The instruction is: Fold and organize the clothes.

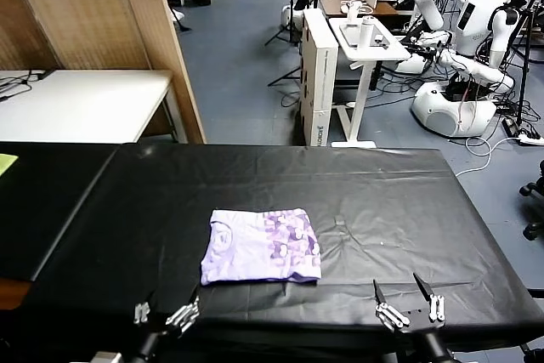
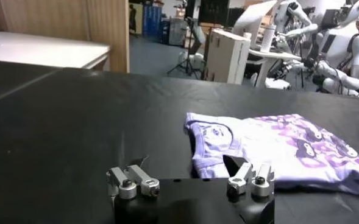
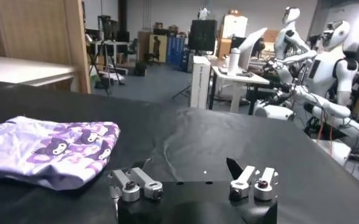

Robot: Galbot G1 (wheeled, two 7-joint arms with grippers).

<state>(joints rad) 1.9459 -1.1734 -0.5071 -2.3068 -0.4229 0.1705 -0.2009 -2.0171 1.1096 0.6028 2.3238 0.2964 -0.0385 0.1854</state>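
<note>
Folded T-shirt lying flat on the black table cover, roughly midway across the table and toward its near edge. The garment forms a compact rectangle; its pale lavender part faces the robot's left, and the darker purple cartoon print covers the part toward the robot's right. Left gripper at the near table edge, just in front of the shirt's left corner and apart from it, fingers spread wide and holding nothing. Right gripper also at the near edge, well apart from the shirt on the right, fingers likewise spread wide and empty. Behind the table: a white desk, a wooden partition, a white stand and white robots.
</note>
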